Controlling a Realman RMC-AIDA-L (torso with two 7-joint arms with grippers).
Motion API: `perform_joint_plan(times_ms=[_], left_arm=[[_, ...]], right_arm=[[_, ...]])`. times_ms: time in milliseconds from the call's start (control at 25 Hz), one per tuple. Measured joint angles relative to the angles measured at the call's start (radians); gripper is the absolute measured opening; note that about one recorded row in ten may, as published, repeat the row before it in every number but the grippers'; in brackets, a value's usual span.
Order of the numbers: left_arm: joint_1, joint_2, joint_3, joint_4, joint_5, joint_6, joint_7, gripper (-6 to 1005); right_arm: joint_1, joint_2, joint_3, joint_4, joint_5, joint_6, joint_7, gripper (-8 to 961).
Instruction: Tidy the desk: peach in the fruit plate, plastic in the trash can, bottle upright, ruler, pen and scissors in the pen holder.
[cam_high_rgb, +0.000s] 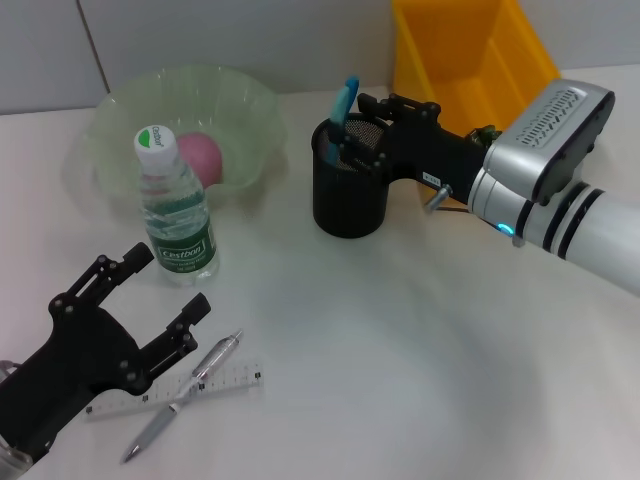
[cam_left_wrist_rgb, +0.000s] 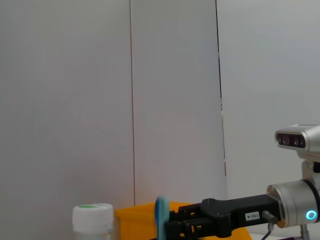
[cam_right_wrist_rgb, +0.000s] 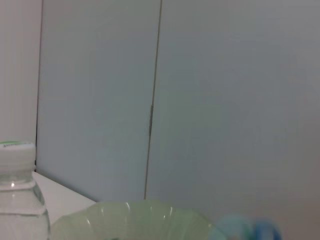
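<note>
The black mesh pen holder (cam_high_rgb: 349, 200) stands mid-table with the blue-handled scissors (cam_high_rgb: 344, 101) upright inside it. My right gripper (cam_high_rgb: 368, 130) hovers open at the holder's rim, right beside the scissors handle. A pink peach (cam_high_rgb: 201, 156) lies in the green fruit plate (cam_high_rgb: 120, 110). In front of the plate the bottle (cam_high_rgb: 177, 210) stands upright. A silver pen (cam_high_rgb: 186, 394) lies across a clear ruler (cam_high_rgb: 225, 380) near the front. My left gripper (cam_high_rgb: 165, 287) is open just left of them, holding nothing. The plastic is out of view.
A yellow bin (cam_high_rgb: 470, 55) stands at the back right behind my right arm. In the left wrist view the bottle cap (cam_left_wrist_rgb: 92, 212), the yellow bin (cam_left_wrist_rgb: 137, 217) and the scissors handle (cam_left_wrist_rgb: 161, 215) show low against a grey wall.
</note>
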Motion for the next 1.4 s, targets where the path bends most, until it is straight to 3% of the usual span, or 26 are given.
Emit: perform_joint_plan(times_ms=[320,520,760,1040,1400], left_arm=[[-0.006,-0.001,-0.005,-0.001,0.0,-0.002,0.0,796],[-0.013,0.0,-0.011,-0.001,0.0,-0.005,0.0,796],[-0.014,0.001,-0.013,-0.001,-0.005,-0.006,0.006,796],[0.003,0.006,-0.016,-0.001,-0.005,-0.005,0.015,796],[-0.01,0.005,-0.016,-0.022,-0.002,-0.022,0.051,796]], right_arm=[[-0.082,0.0,0.012,-0.068,0.002,-0.075,0.031,555],[-0.113,0.0,0.074,-0.078,0.002,-0.119,0.051,768],[-0.133,0.0,0.137,-0.076,0.002,-0.152,0.059,826],[-0.175,-0.001,0.208,-0.07,0.004,-0.247,0.06,826],[-0.189,-0.002,0.207,-0.063,0.005,-0.271,0.06,825]])
